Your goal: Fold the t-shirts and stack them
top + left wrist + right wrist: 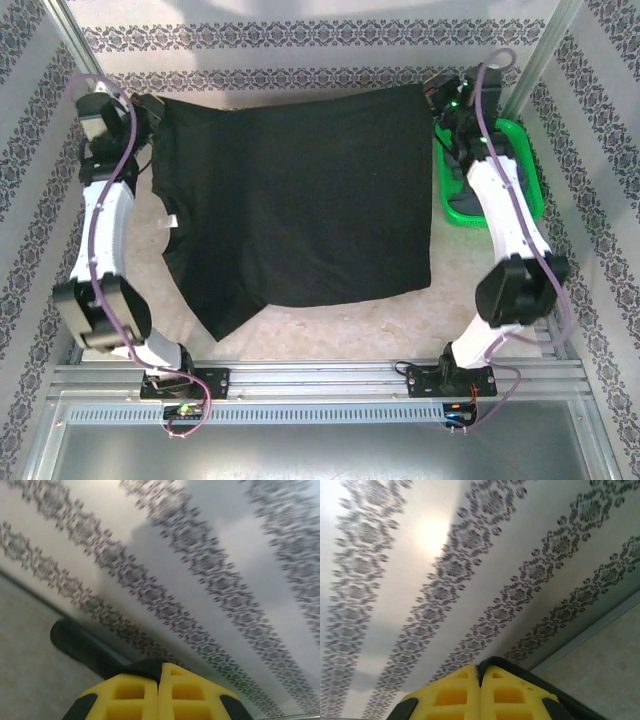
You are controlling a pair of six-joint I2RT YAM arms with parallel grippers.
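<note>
Gripping the black t-shirt (300, 190) by its far corners, the left tool (140, 108) at 10 o'clock and the right tool (445, 100) at 2 o'clock are both pinching shut on cloth, spreading it over the surface (330, 320); no fold or stack is showing yet.

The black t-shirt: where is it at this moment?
In the top view the black t-shirt spans the middle of the table, its far corners pinched by the left gripper and the right gripper, the basket to its right.
</note>
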